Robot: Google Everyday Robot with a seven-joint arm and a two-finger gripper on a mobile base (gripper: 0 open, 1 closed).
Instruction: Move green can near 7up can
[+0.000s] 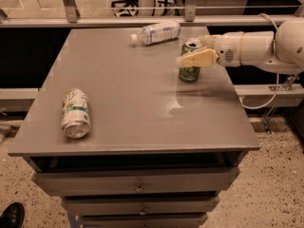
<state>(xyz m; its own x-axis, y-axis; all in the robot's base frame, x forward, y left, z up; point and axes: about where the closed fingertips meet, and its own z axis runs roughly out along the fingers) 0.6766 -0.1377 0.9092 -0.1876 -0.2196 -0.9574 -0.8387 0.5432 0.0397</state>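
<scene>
In the single camera view, a grey bench [137,132] with drawers [137,182] below its top is seen from the front and slightly above. The green can [189,74] is stood upright near the bench's far right corner, its silver top turned to the ceiling. The claw [189,56] is held level at that can, reached in from the right on a white arm [251,49], and a pale yellow part of it is laid across the front of the can's upper half. Whether the claw is clenched on the can or released cannot be told from this angle. The 7up can [75,113] is laid on its side near the bench's front left edge, its end pointed at the camera, well apart from the green can. A clear plastic bottle [156,32] is laid on its side at the far edge, just left of and behind the green can. A pale cable [266,99] is hung below the arm beside the bench, and a dark shoe [12,215] is glimpsed on the speckled floor at lower left.
</scene>
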